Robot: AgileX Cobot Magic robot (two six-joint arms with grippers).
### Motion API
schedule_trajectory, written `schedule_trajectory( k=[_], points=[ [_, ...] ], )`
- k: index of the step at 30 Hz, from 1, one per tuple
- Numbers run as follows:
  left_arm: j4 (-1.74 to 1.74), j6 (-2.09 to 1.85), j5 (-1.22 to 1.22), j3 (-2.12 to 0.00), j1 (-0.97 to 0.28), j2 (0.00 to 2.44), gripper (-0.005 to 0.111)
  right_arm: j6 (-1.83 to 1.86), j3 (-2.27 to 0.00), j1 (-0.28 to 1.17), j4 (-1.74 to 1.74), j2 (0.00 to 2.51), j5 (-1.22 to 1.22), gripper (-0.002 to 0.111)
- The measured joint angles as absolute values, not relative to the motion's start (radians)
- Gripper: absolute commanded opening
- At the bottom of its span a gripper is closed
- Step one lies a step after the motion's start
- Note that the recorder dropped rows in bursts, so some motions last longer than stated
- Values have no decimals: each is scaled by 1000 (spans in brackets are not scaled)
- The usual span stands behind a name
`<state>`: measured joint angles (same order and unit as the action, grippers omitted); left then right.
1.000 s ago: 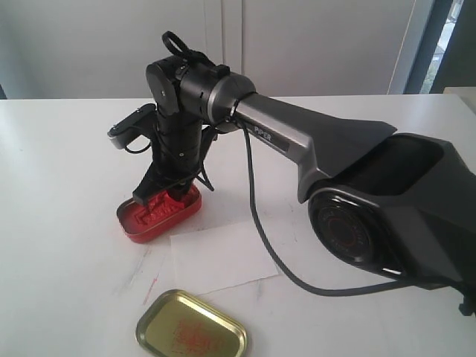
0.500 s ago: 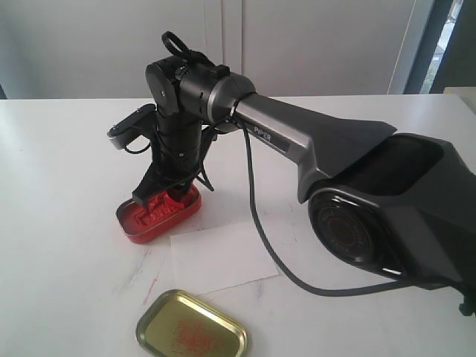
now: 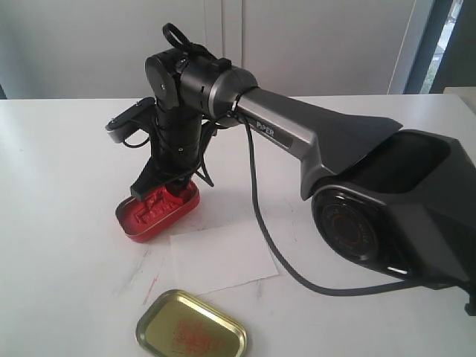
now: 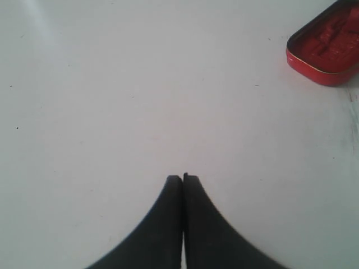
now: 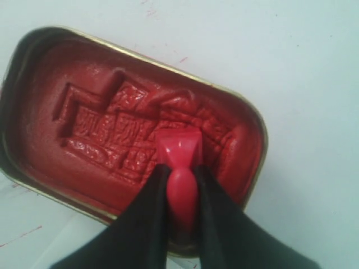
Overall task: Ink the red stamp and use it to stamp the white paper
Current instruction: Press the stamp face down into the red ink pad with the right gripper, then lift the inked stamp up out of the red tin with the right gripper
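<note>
My right gripper [image 5: 180, 168] is shut on the knob of the red stamp [image 5: 178, 147]. The stamp's square base is down over the imprinted ink in the oblong red tin [image 5: 84, 129]; I cannot tell whether it touches the ink. In the exterior view the right gripper [image 3: 168, 189] points down into the tin [image 3: 141, 219] at left of centre. The white paper [image 3: 223, 256] lies flat just in front of the tin, to its right. My left gripper [image 4: 183, 178] is shut and empty above bare white tabletop, with the tin [image 4: 328, 47] some way off.
A gold lid [image 3: 192, 331] with red smears lies at the front edge, in front of the paper. The right arm's black cable [image 3: 260, 230] hangs across the paper's right corner. Red ink streaks [image 3: 151, 288] mark the tabletop left of the paper.
The right wrist has risen slightly above the tin, with the stamp still held. The tin has shifted slightly; paper and lid have not moved.
</note>
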<state>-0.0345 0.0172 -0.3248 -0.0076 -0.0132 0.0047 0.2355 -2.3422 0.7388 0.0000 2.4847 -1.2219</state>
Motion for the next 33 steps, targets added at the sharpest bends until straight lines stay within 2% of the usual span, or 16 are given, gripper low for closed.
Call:
schedule_trajectory(
  k=[33],
  points=[
    [-35, 17, -325, -8, -13, 5, 0, 236, -2342, 739, 0, 2459, -1218, 0]
  ],
)
